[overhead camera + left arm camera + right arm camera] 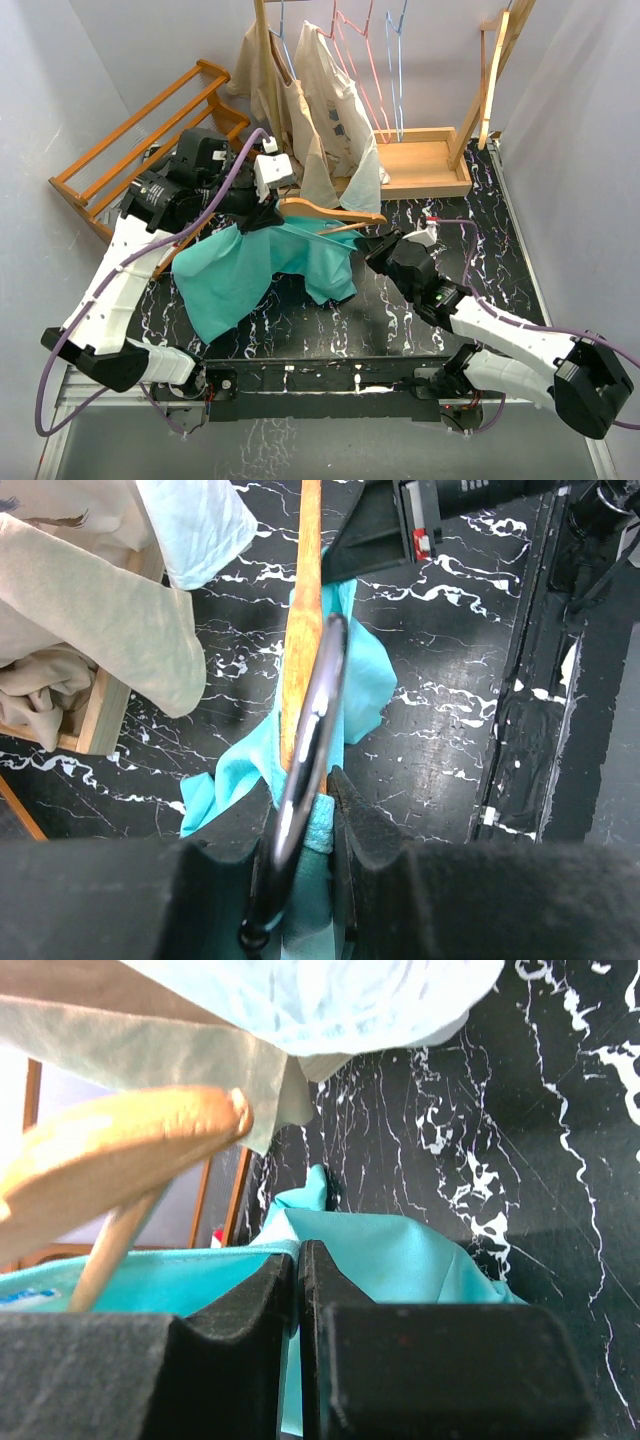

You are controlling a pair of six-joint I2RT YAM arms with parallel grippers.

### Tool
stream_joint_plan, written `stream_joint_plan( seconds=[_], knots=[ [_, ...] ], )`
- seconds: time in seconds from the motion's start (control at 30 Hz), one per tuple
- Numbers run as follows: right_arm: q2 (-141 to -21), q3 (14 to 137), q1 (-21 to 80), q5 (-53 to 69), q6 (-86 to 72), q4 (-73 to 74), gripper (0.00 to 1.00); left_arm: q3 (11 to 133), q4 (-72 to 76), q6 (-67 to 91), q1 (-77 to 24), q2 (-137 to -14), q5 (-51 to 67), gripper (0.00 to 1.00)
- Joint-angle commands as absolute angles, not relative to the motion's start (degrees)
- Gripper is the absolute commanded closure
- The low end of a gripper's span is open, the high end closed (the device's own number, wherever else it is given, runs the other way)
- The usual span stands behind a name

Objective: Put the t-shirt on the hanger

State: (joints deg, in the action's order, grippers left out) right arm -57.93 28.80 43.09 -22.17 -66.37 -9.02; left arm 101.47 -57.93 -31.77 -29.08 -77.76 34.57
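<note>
The teal t-shirt hangs partly over the wooden hanger above the black marbled table. My left gripper is shut on the hanger's metal hook with the shirt's collar pinched beside it. In the left wrist view the gripper has the wooden hanger arm running away from it, with teal cloth draped over that arm. My right gripper is shut on the t-shirt's edge. In the right wrist view that gripper pinches the teal cloth below the hanger's tip.
Beige printed shirts hang from a wooden rack with a base tray at the back. Pink and blue wire hangers hang beside them. An orange wooden rack lies at the back left. The beige cloth is close to the hanger.
</note>
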Motion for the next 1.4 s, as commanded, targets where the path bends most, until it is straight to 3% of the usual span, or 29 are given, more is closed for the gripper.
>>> stream_joint_plan(
  seconds=[0.0, 0.57, 1.37],
  knots=[
    [-56.5, 28.0, 40.3, -25.7, -65.9, -5.3, 0.92, 103.6, -58.4, -33.0, -28.7, -73.5, 35.6, 1.0],
    [-49.1, 27.4, 34.1, -28.3, -64.2, 2.1, 0.92, 100.1, -59.1, -35.9, -28.8, -71.5, 31.7, 1.0],
    [-49.3, 29.9, 29.5, -29.4, -58.7, 5.2, 0.92, 100.1, -63.5, -40.4, -28.8, -71.6, 32.2, 1.0]
  ],
)
